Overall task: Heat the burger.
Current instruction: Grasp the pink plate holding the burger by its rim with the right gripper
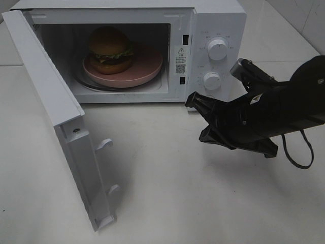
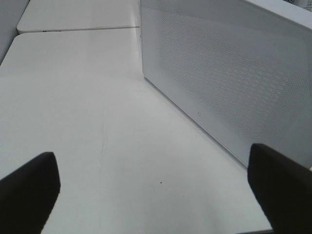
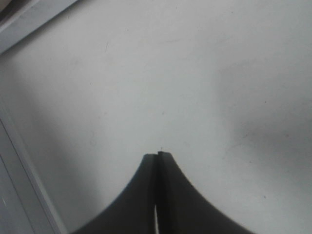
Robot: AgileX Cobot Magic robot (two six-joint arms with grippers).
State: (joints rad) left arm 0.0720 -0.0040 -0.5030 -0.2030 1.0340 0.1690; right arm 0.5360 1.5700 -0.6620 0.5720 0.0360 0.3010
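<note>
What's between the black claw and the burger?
High view: from the right claw, bare table, the microwave's front edge, then the pink plate's rim before the burger. The door is open.

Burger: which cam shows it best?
Exterior high. The burger sits in full view on the pink plate inside the open microwave. Left wrist shows only table and a white dotted panel; right wrist only table and the right tool, shut. Neither shows the burger.

Bright, even overhead light washes the white worktop (image 1: 167, 178) pale; a soft grey shadow lies beside the open microwave door (image 1: 66, 127), and the oven cavity (image 1: 147, 35) is dimmer. Both wrist views are soft and slightly grainy; the near fingers (image 2: 29, 190) blur into black shapes.
</note>
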